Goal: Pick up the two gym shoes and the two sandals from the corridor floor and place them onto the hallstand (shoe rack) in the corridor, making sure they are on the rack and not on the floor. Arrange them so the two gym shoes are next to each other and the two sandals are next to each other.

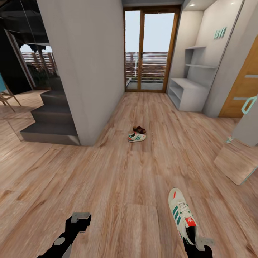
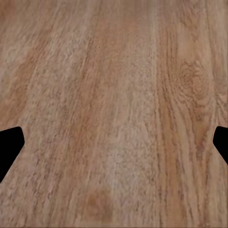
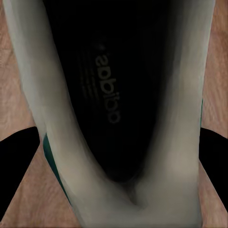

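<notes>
Down at the bottom right of the head view, the right gripper is pinching the heel of one gym shoe, so I'd say that's shoe one in hand. The left gripper is hanging spread open over bare corridor floor. The second gym shoe and a brown sandal are sitting touching mid-corridor. The hallstand is looking empty. Plenty of open floor ahead, wall corner left, wooden door right.
</notes>
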`<state>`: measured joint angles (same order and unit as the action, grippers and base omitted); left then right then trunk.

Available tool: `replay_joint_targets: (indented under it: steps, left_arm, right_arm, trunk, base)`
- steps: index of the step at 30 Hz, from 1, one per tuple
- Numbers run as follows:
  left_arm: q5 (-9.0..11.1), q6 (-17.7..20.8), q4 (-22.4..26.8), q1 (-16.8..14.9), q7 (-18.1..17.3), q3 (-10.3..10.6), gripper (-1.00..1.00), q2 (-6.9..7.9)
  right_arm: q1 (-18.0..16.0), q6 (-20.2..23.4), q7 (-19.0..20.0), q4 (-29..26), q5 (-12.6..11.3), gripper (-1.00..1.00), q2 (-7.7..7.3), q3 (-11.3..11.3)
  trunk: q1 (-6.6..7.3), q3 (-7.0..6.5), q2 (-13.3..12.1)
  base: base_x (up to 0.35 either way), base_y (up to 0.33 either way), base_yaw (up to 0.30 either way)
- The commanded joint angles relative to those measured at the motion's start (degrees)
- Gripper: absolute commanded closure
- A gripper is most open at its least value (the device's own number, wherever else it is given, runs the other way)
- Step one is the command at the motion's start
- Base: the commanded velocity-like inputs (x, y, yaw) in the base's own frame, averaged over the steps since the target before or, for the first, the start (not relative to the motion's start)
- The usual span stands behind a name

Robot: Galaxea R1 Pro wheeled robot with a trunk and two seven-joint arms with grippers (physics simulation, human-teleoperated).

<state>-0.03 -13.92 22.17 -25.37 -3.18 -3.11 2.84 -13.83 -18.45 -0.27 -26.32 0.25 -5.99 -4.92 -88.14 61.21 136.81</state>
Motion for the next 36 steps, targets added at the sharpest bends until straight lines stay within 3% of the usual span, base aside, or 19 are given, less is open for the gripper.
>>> replay_joint_targets:
  steps: [1, 13, 36]
  left_arm:
    - [0.0, -0.2, -0.1, 0.0, -0.3, -0.3, -1.00, -0.03]
    - [0.1, -0.2, 0.0, 0.0, -0.6, -0.3, -1.00, -0.03]
    - [0.1, -0.2, -0.1, 0.0, -0.6, -0.3, -1.00, -0.03]
  right_arm:
    - [0.0, -0.2, 0.1, 0.0, 0.0, 1.00, 0.01, -0.1]
    - [-0.1, -0.2, 0.0, 0.0, 0.0, 1.00, 0.00, -0.1]
    - [-0.1, -0.3, 0.1, 0.0, 0.1, 1.00, -0.14, -0.1]
  trunk:
    - [-0.02, 0.05, 0.0]
    - [-0.02, 0.05, 0.0]
    - [-0.02, 0.05, 0.0]
  base:
    - [0.334, 0.076, -0.022]
    - [0.334, 0.081, -0.144]
    - [0.335, 0.034, -0.007]
